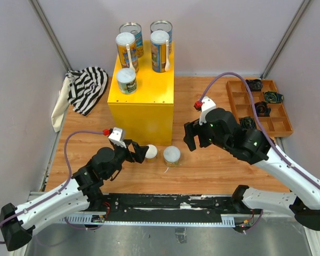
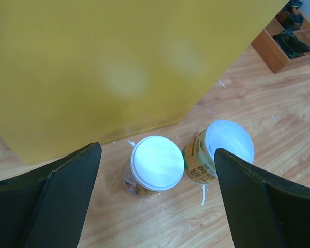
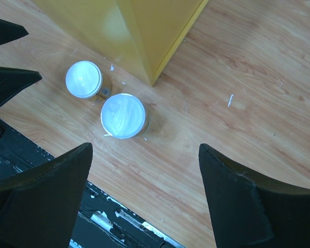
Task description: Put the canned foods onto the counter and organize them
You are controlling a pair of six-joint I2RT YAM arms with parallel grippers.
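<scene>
Left hand (image 2: 157,150), spread wide, hovers at left white-lidded can (image 2: 154,165) beside yellow counter (image 1: 149,114); likely pickup step, next calls for lowering, closing; right hand (image 1: 191,141) wide too.

Light bright, even, from overhead; shadows faint; two pale glare patches on counter (image 2: 124,80) face toward 12 o'clock, left wrist view; white can lids (image 3: 123,114) near-overexposed.

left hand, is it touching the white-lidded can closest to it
Apart. The left wrist view shows the left hand open, with the can standing ahead between its fingers and a clear gap to each.
</scene>
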